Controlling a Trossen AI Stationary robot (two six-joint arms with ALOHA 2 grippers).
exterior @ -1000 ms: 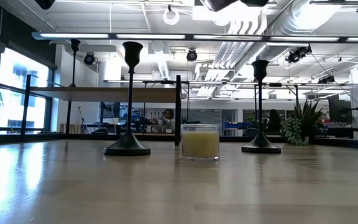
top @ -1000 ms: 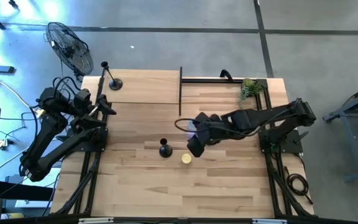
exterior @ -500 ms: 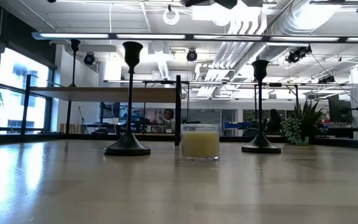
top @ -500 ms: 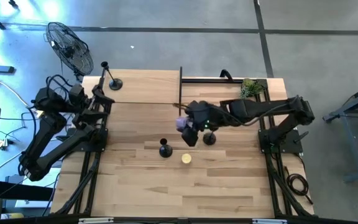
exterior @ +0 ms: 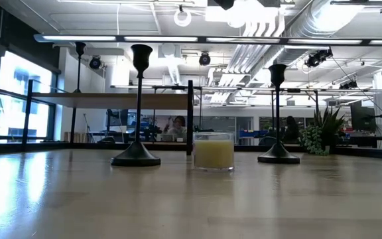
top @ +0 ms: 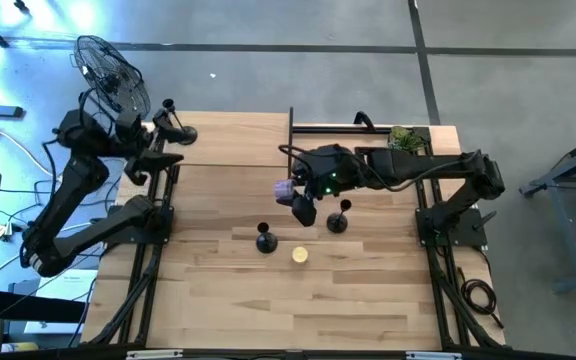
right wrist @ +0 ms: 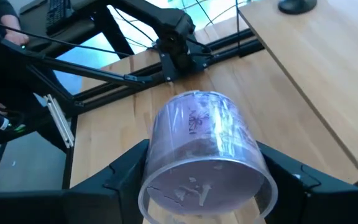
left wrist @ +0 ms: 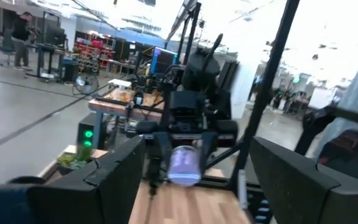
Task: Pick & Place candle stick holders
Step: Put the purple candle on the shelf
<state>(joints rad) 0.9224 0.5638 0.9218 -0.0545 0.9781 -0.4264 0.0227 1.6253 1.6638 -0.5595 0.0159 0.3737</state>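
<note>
Holding a purple-tinted glass jar (right wrist: 205, 155), the right gripper (top: 301, 205) has its fingers clamped on the jar's sides, high over the table (top: 368, 300); that's a candle jar, not a holder. None of the three candle stick holders is gripped, so the picking looks mostly undone, and where they should go isn't shown.

One holder (top: 338, 218) stands just beside the right gripper on its arm side. A second holder (top: 266, 241) sits near it, toward the front edge, with a clear gap between it and a small yellow candle jar (top: 300, 255). The third holder (top: 182, 132) stands at the far left corner, right by the left gripper (top: 158, 135).

The left gripper, lifted near that corner, has its fingers (left wrist: 98, 180) apart with nothing between them.

Hard to make out: the low view shows only two holders up close and neither gripper properly. The third holder's stem is thin against the left arm from above.
</note>
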